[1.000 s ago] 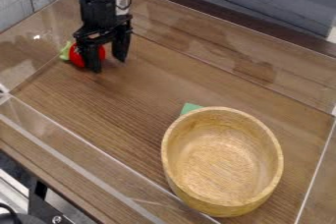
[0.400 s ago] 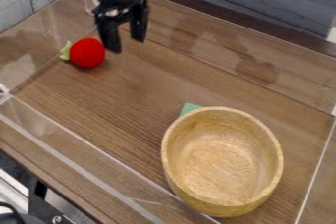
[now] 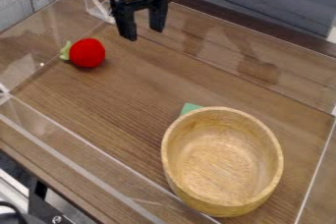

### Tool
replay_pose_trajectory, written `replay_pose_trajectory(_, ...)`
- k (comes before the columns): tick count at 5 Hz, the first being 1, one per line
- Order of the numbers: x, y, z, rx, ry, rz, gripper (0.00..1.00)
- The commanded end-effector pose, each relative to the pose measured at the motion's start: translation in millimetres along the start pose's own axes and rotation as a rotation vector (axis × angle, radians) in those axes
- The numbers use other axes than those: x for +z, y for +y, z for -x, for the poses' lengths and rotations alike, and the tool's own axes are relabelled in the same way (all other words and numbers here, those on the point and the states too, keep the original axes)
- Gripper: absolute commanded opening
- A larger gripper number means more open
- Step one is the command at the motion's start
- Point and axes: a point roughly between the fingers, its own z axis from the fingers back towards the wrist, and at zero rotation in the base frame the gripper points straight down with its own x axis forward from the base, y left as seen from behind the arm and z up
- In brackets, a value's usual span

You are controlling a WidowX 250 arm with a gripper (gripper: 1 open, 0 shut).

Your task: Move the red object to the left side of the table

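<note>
The red object [image 3: 86,53], a small round toy fruit with a green leafy tip on its left, rests on the brown wooden table [image 3: 144,95] near the left acrylic wall. My black gripper [image 3: 140,24] hangs above the table's far side, up and to the right of the fruit and well apart from it. Its two fingers [image 3: 120,28] point down, spread open, with nothing between them.
A round light wooden bowl [image 3: 222,159] stands at the front right. A small flat green piece [image 3: 192,109] peeks out at the bowl's far left rim. Clear acrylic walls [image 3: 33,31] run around the table's edges.
My gripper was down around the red fruit, then lifted off and moved up and to the right. The fruit stays where it was set down.
</note>
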Motion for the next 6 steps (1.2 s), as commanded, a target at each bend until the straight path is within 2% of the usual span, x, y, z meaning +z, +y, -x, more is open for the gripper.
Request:
replay_pose_trajectory(1,19.5,-9.4,2.5,0.01,-0.016,0.053,1.0)
replay_pose_trajectory(2,18.8,-13.8,4.1,0.02,-0.011,0.054,1.0)
replay_pose_trajectory(4,6.2,-14.4,-8.3,0.057,-0.005,0.059,1.0)
replay_pose_trajectory(6,1.6,-6.1,-21.1,0.157,0.023,0.086,1.0)
